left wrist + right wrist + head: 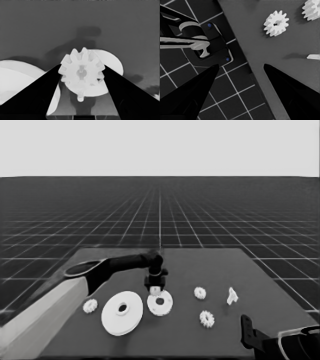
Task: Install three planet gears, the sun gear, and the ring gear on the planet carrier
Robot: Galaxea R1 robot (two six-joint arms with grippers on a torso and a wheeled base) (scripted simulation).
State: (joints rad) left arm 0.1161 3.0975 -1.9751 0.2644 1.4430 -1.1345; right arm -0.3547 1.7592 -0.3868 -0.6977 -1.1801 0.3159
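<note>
Currently | left gripper (156, 288) clamps a gear (82, 72) at 12 o'clock over smaller round part (160, 303) | right gripper (240, 75) parked, fingers spread, holding nothing.

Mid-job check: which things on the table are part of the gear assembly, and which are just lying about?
In the job:
- left claw, shut on a gear
- smaller round part
- larger round part
- three loose gears

Lying about:
- thin white piece
- right claw, parked, open
</note>
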